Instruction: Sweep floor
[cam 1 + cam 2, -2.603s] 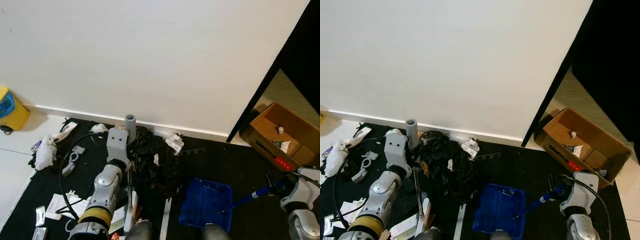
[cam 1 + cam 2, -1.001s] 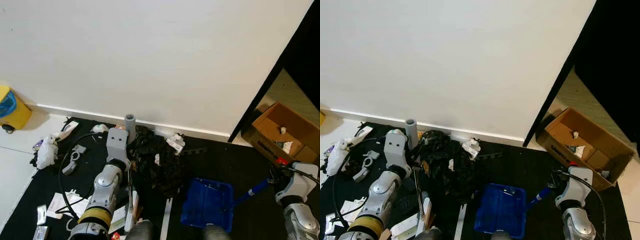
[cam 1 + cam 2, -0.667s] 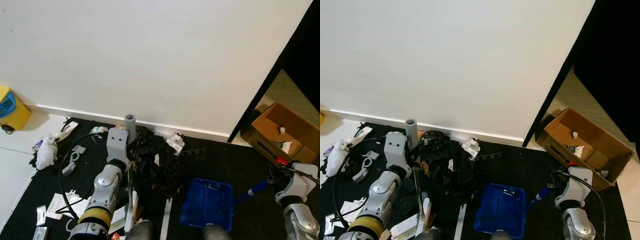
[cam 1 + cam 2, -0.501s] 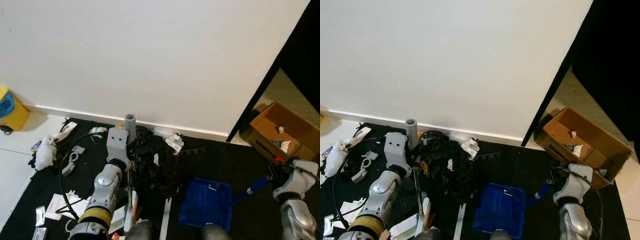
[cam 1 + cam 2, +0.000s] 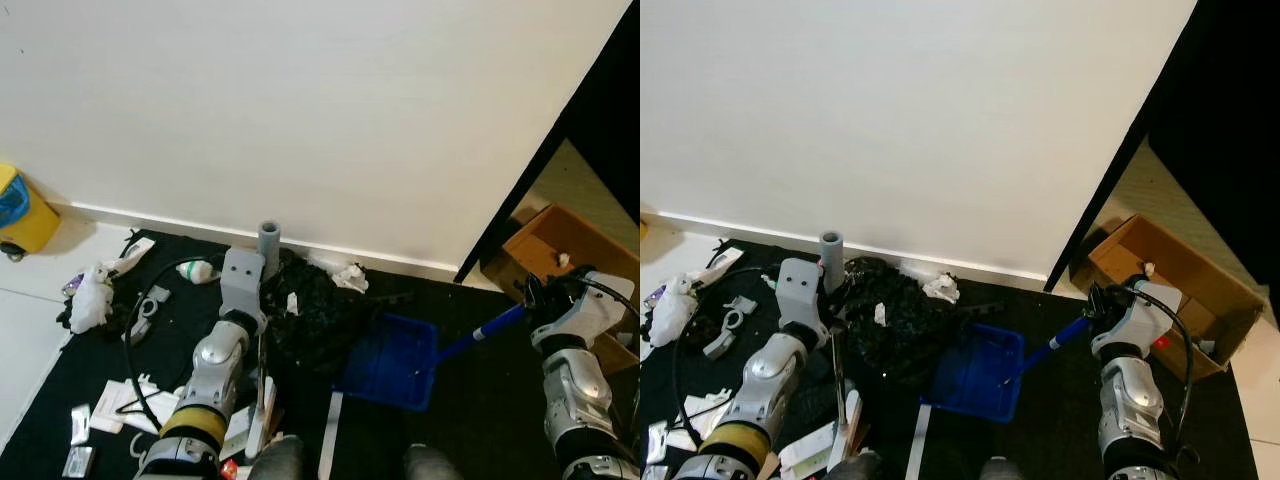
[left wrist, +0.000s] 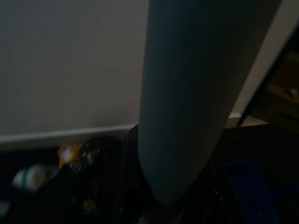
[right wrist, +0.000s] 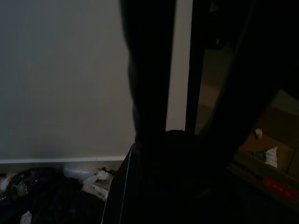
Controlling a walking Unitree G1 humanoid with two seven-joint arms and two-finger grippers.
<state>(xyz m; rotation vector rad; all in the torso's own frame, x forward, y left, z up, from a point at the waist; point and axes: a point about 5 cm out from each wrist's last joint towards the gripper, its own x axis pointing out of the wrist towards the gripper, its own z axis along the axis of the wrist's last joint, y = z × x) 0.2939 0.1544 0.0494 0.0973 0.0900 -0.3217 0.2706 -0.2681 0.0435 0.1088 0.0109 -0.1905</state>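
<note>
My left gripper (image 5: 262,270) is shut on the grey broom handle (image 5: 269,238), which stands upright close to the wall; in the left wrist view the handle (image 6: 196,93) looms large. A heap of black rubbish (image 5: 312,312) lies on the black mat just right of it. My right gripper (image 5: 1095,305) is shut on the blue handle (image 5: 487,328) of the blue dustpan (image 5: 392,350). The pan rests on the mat with its mouth against the heap's right side.
An open cardboard box (image 5: 553,243) sits past the dark door frame (image 5: 520,190) at the right. A yellow bin (image 5: 20,212) stands at the far left. White scraps (image 5: 90,298), papers (image 5: 120,402) and a cable (image 5: 135,330) litter the mat's left part.
My right arm has pushed the dustpan forward and left, from the open mat up against the black heap. The left arm and broom handle have hardly moved.
</note>
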